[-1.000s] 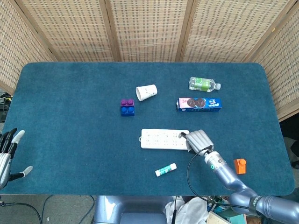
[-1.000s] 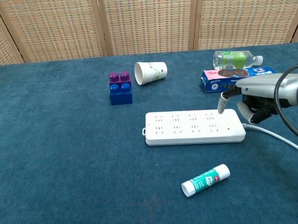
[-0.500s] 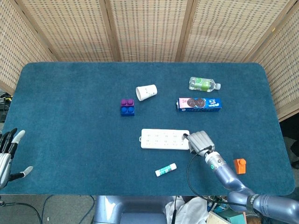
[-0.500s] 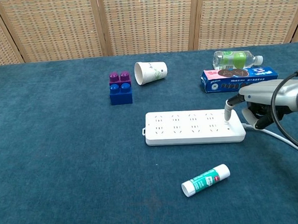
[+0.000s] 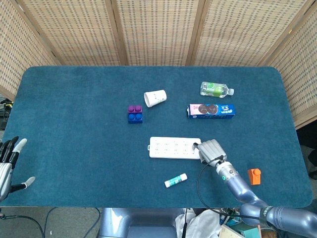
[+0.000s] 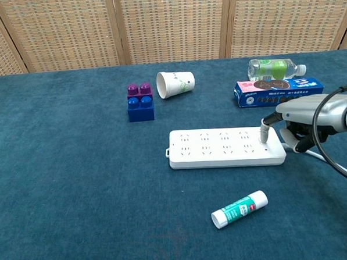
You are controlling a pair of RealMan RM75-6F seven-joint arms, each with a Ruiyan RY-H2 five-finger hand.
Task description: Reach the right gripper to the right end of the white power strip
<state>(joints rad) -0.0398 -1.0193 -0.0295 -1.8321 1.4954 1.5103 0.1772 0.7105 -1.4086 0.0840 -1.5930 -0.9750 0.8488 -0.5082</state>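
Lowered since a second ago, the right robot hand (image 6: 298, 119), fingers curled, holding nothing, touches one fingertip (image 6: 265, 138) on the flat white power strip (image 6: 224, 147) at its 3 o'clock end.

The right hand (image 6: 298, 120) is silver-grey with dark finger parts, a black cable looping beside its blue-grey forearm.

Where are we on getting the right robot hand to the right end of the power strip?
Reach looks essentially done: the right robot hand is at the right end of the white power strip, one fingertip down on its top near that end. It holds nothing. Left: at most confirm contact. The left robot hand rests idle at the table edge.
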